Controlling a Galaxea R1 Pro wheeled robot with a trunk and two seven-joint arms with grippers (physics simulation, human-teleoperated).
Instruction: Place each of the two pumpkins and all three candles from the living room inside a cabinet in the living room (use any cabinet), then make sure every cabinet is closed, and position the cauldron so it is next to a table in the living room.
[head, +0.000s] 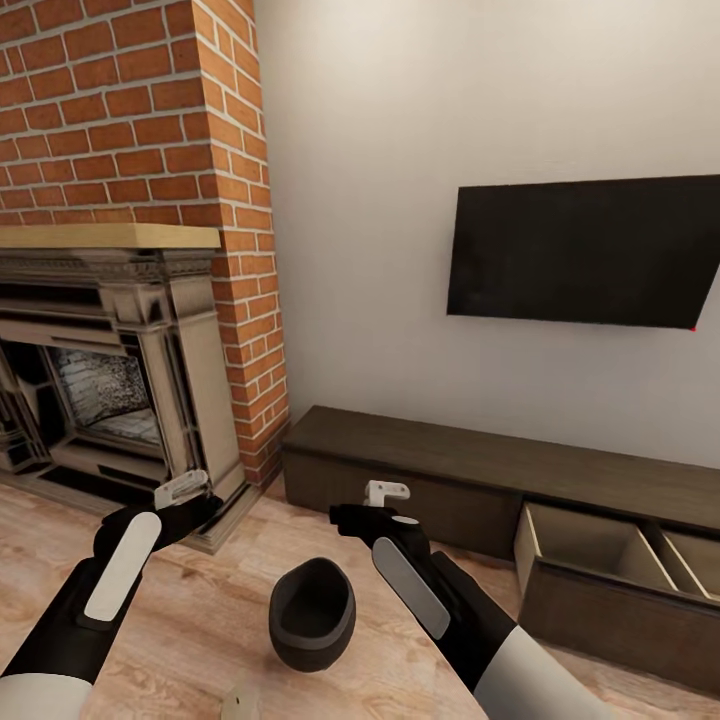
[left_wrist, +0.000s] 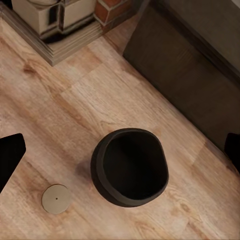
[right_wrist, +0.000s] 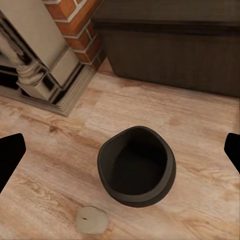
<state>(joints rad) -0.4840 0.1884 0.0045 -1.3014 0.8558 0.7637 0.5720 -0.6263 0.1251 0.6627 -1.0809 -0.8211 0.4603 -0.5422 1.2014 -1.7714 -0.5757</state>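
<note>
Cauldron (head: 312, 612): sits upright on floor between both arms, at seven o'clock from right gripper (head: 386, 492), slightly nearer. Both grippers spread wide, holding nothing.

A home's living room. A red brick chimney breast (head: 130, 110) rises above an ornate grey-beige fireplace surround (head: 150, 330) with a pale wooden mantel shelf (head: 105, 236). On the plain off-white wall (head: 400, 200) beside it hangs a flat black television (head: 585, 250), and beneath that runs a long, low dark-brown TV cabinet (head: 480, 470) — two drawers (head: 610, 570) pulled out, their insides pale wood. The floor is light wood planking (head: 210, 620) — domestic throughout.
</note>
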